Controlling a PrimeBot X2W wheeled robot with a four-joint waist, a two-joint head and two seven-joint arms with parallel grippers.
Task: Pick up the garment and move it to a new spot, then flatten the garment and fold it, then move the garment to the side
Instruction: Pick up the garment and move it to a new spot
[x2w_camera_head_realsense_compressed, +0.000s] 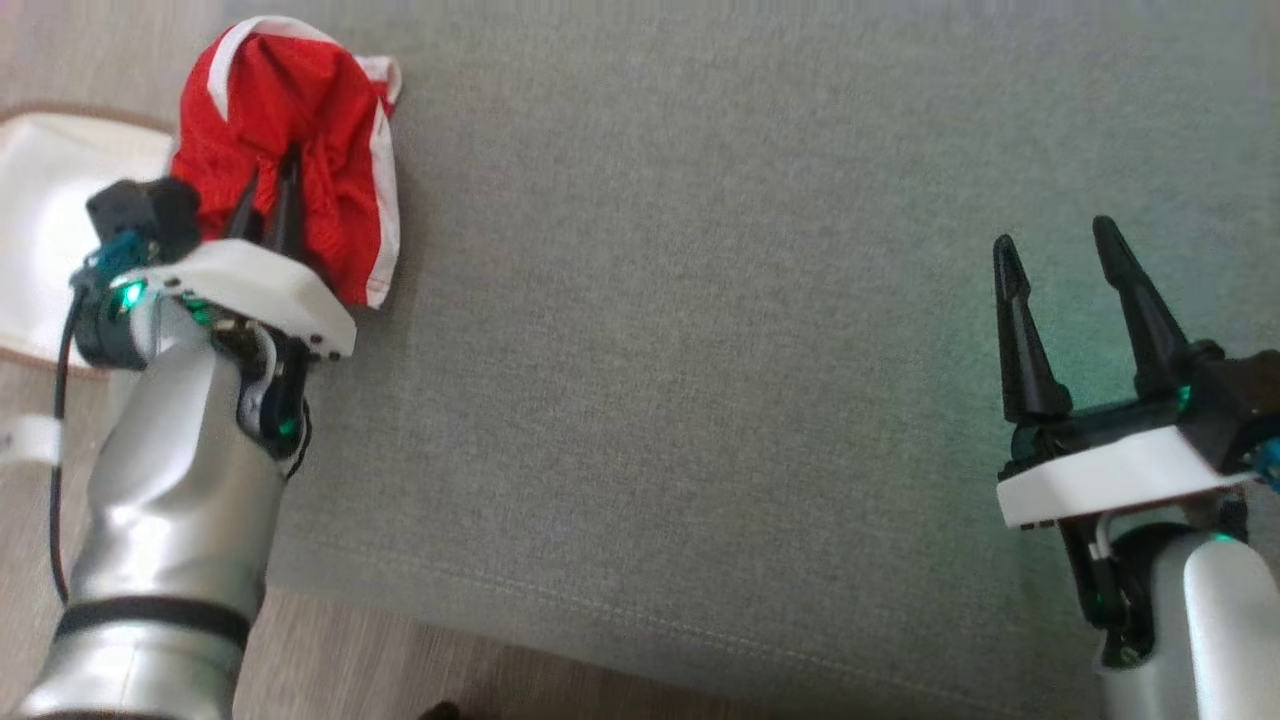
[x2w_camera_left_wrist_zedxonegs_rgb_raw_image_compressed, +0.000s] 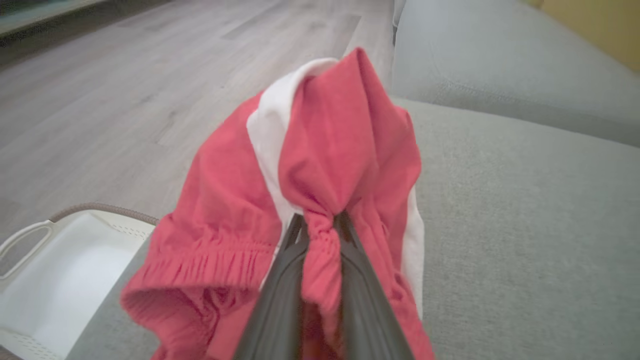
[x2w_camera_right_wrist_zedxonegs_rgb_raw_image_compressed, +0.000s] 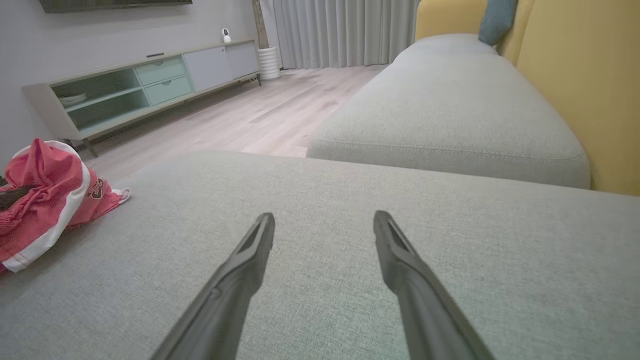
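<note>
**Left tool pinches the red garment at the cushion's corner; right tool stands wide and empty**

The left tool (x2w_camera_head_realsense_compressed: 268, 195) has its two dark fingers drawn narrow and clamped on a gathered fold of the garment (x2w_camera_head_realsense_compressed: 300, 110). In the left wrist view the fold is squeezed between the fingers (x2w_camera_left_wrist_zedxonegs_rgb_raw_image_compressed: 280, 300), bunched like a knot just at their tips, and the rest of the cloth rises above and spills to both sides of them. The garment is red with white bands along its edges and a ruffled elastic hem at the lower left of that view. It sits crumpled at the far left corner of the grey cushion (x2w_camera_head_realsense_compressed: 700, 350), and in the right wrist view its lower white-trimmed edge lies on the cushion fabric.

Just beside the garment, off the cushion's left edge, a white basket (x2w_camera_head_realsense_compressed: 50, 220) with a brown rim stands on the pale wooden floor (x2w_camera_head_realsense_compressed: 380, 660).

The right tool (x2w_camera_head_realsense_compressed: 1054, 232) is well apart from the garment, at the right side of the cushion. Its fingers are spread wide with nothing between them, above bare grey fabric. Beyond it lie a second grey cushion (x2w_camera_right_wrist_zedxonegs_rgb_raw_image_compressed: 450, 110) and a yellow backrest (x2w_camera_right_wrist_zedxonegs_rgb_raw_image_compressed: 580, 90).
</note>
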